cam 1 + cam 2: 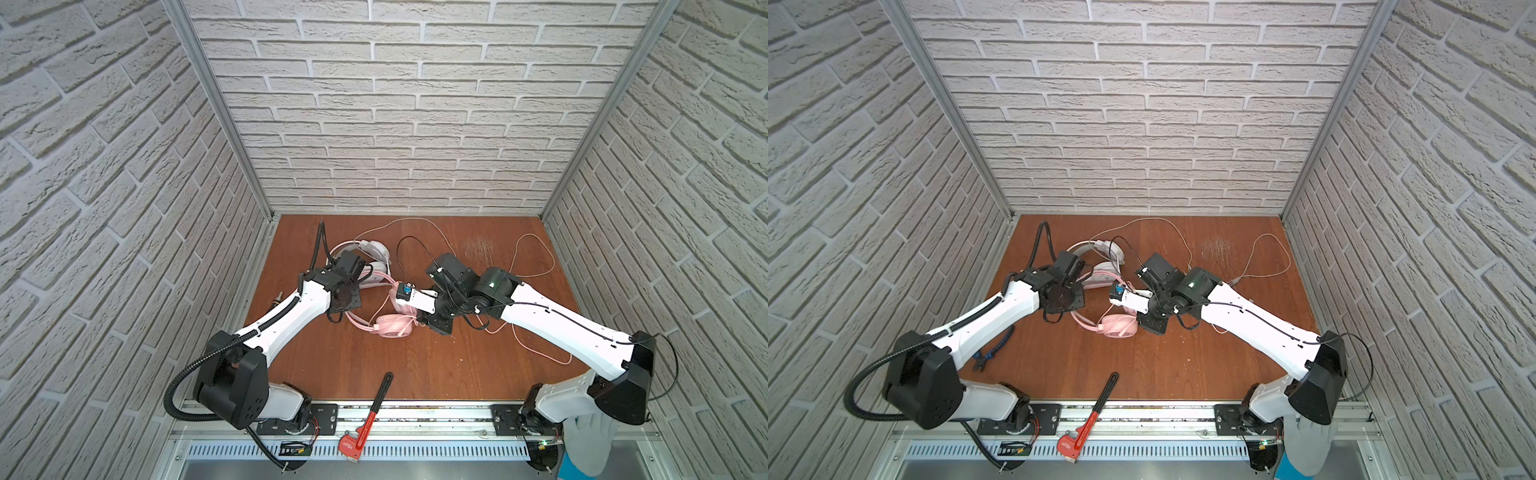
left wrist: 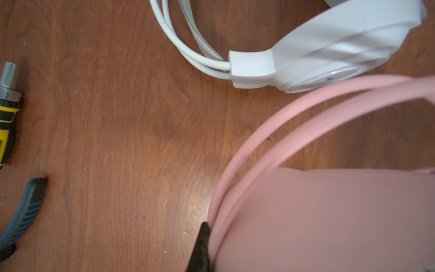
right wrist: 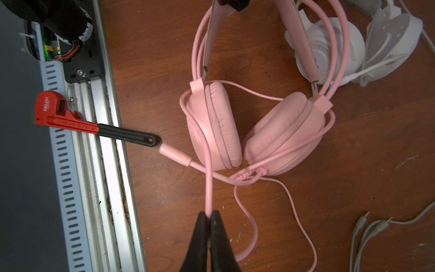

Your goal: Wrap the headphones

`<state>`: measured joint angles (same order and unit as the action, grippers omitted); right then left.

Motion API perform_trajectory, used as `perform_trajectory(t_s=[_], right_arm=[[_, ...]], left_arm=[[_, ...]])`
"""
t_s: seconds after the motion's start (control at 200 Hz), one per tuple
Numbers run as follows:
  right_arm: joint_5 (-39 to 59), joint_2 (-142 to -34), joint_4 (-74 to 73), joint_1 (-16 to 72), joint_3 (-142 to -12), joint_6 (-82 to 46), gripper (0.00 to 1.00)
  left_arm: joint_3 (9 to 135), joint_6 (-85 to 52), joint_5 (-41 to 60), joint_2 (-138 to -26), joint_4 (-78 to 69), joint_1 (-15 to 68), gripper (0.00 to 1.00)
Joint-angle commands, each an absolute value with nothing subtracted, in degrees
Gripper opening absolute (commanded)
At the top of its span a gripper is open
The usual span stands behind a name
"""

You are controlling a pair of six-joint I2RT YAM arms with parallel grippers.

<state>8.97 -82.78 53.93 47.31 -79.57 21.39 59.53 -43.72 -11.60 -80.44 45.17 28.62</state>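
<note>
The pink headphones [image 3: 277, 131] lie mid-table, ear cups [image 1: 392, 326] side by side, seen in both top views [image 1: 1119, 326]. My left gripper [image 2: 210, 232] is shut on their pink headband [image 2: 306, 212]; only one black finger [image 2: 202, 245] shows, the other is hidden behind the band. My right gripper [image 3: 208, 214] is shut on the thin pink cable [image 3: 207, 176], which crosses one ear cup and loops loosely over the wood. The pink microphone sticks out. The white headphones [image 1: 374, 249] rest just behind the pink pair [image 3: 329, 47].
A red-and-black pipe wrench [image 1: 370, 415] lies across the front rail [image 1: 436, 415]. A yellow-black screwdriver [image 2: 7, 113] and blue-handled pliers [image 1: 992, 353] sit at the left. A grey cable [image 1: 532, 257] with jack plugs [image 3: 367, 223] sprawls at the right.
</note>
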Motion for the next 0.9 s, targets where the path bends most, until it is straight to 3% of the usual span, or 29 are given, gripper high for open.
perform_trajectory(t_s=[0.0, 0.47, 0.895], right_arm=[[4.6, -83.6, 50.7, 46.4, -81.5, 20.1, 0.05], [0.0, -86.9, 43.0, 43.5, -81.2, 17.4, 0.06], [3.1, -93.2, 42.6, 38.8, -84.5, 14.8, 0.06]], left_arm=[[61.6, -42.8, -11.1, -80.8, 44.2, 29.5, 0.0], [61.0, -41.5, -9.6, -79.8, 43.0, 31.1, 0.0], [61.5, -38.5, -6.5, -80.6, 43.4, 31.5, 0.0]])
